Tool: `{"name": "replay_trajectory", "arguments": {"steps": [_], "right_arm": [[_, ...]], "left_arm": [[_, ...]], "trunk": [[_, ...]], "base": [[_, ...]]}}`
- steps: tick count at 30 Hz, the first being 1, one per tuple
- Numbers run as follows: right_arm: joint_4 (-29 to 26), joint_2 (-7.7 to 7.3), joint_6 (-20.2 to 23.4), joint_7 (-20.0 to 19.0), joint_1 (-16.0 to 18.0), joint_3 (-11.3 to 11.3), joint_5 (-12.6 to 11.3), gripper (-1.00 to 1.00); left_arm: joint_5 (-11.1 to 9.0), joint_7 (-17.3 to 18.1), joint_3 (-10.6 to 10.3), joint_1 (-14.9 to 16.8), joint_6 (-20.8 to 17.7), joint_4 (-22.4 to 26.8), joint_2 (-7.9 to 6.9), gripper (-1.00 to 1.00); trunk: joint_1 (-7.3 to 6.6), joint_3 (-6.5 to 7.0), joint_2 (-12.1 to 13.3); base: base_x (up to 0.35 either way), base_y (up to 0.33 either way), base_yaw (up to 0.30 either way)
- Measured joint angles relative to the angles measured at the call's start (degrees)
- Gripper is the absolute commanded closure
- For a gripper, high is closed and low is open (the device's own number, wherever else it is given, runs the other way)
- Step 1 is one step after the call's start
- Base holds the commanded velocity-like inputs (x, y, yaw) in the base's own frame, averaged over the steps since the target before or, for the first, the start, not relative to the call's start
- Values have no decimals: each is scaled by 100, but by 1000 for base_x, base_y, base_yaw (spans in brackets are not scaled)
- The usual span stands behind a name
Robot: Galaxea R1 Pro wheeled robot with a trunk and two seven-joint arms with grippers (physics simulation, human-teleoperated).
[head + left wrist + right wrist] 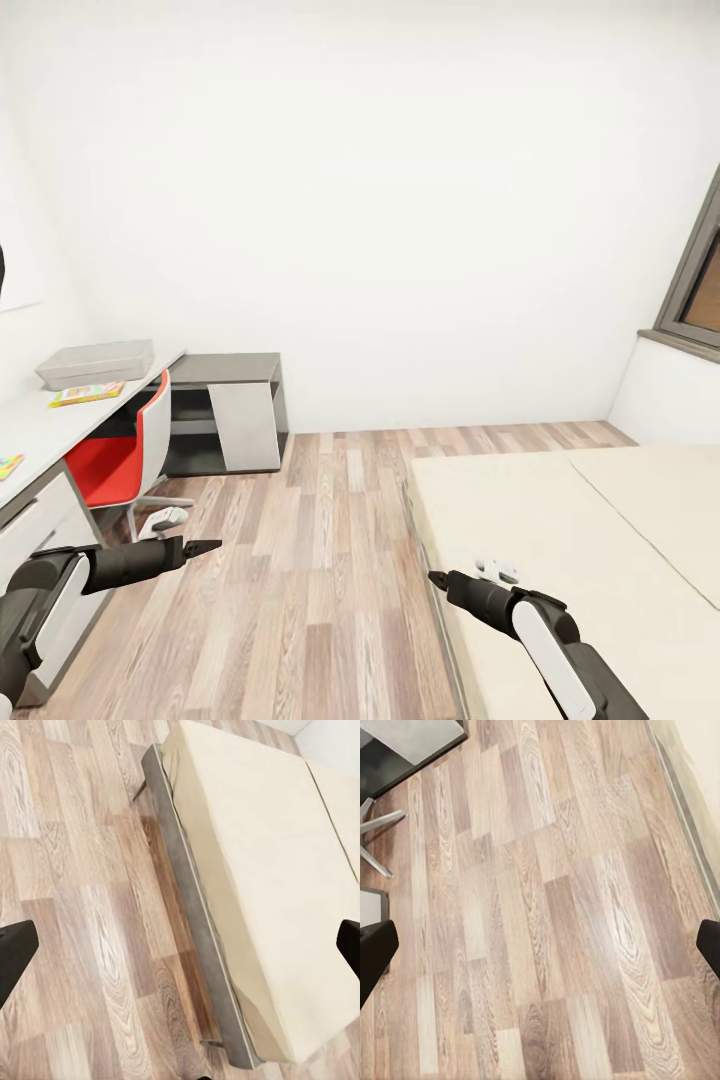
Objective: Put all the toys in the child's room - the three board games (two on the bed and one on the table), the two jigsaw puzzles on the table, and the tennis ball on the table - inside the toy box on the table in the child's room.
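A: How much of the tidying can be judged done?

B: Very little, it would seem. The bed (560,540) is seen at four o'clock in the head view, and on the visible part of its beige sheet no board games are to be made out. The table (40,425) runs along nine o'clock. On it the toy box (95,362) is set at the far end, and nothing can be seen standing above its rim, though its inside is hidden from this angle.

A: And the toys themselves?

B: A flat colourful piece (87,394) lies just beside the toy box, outside it; it is probably a jigsaw puzzle or a game, but it is too small to be told. Another colourful edge (8,466) is cut off at the frame's left. The tennis ball cannot be picked out.

A: The grippers?

B: The left gripper (205,547) and the right gripper (436,578) are held over the wood floor (320,560), fingers spread wide in the wrist views, nothing held. Everything appears left to be done.
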State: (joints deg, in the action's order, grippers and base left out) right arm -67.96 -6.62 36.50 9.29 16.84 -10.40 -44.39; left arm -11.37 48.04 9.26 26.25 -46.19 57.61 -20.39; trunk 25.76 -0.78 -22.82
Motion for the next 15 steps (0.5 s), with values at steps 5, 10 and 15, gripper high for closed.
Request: {"name": "replay_trajectory", "arguments": {"steps": [5,10,15], "right_arm": [[0,0,0,0,0,0,0,-100],[0,0,0,0,0,0,2,-100],[-1,0,0,0,0,0,6,-100]], "left_arm": [[-1,0,0,0,3,-1,0,-100],[-5,0,0,0,3,-3,0,-100],[-4,-8,0,-1,-1,-10,0,-100]], "trunk": [[0,0,-1],[-1,0,-1],[-1,0,0]], "base": [[-55,0,0],[-8,0,0],[-1,0,34]]}}
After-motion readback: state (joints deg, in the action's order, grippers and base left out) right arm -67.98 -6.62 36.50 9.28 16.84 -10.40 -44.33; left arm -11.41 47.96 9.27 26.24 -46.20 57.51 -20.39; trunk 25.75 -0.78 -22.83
